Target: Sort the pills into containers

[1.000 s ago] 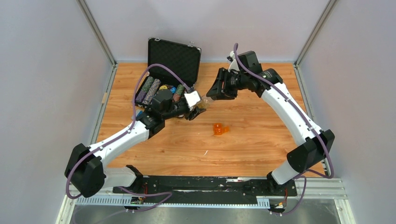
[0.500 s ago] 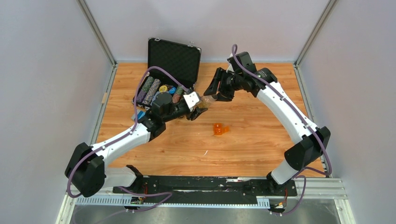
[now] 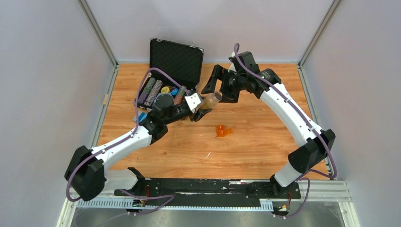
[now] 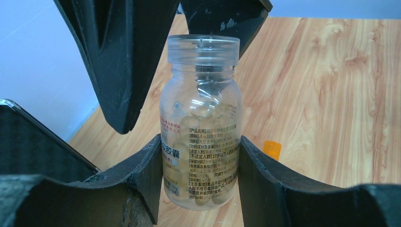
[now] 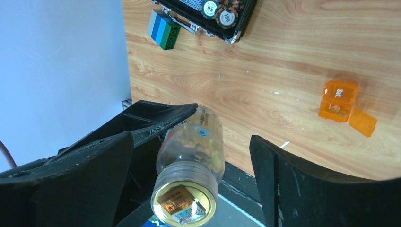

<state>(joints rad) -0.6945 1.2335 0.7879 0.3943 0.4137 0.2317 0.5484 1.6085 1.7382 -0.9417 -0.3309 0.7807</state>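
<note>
Pinching the clear pill bottle point(image 4: 201, 127) mid-body: left gripper point(image 4: 201, 158), one jaw pressed on each side of the label, pills point(image 4: 198, 187) visible inside. Right gripper point(image 5: 189, 142) sits at the bottle's cap end, jaws spread wide, flanking it with a gap on both sides. Orange containers point(image 5: 338, 100) lie on the table point(image 3: 265, 142), lower than both grippers, toward the arm bases, one lid flap open. Black case point(image 3: 176, 61) stands open beyond the left gripper.
</note>
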